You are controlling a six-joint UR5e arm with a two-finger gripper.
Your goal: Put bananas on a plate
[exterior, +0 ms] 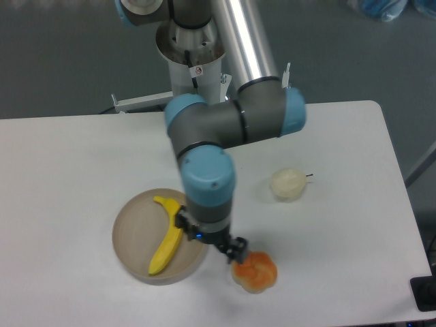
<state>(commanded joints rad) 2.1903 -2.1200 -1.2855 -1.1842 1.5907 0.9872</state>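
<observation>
The yellow banana (167, 244) lies inside the round beige plate (133, 228) at the front left of the white table, running from the plate's top middle down to its bottom. My gripper (210, 238) hangs over the plate's right rim, seen from above under the blue wrist. Its two dark fingers stand apart, one right by the banana's right side and the other near the orange bun. The jaws look open and hold nothing.
An orange knotted bun (255, 271) sits just right of the gripper near the table's front edge. A pale cream pear-like fruit (287, 184) lies further back to the right. The arm's base (194, 61) stands at the table's back edge.
</observation>
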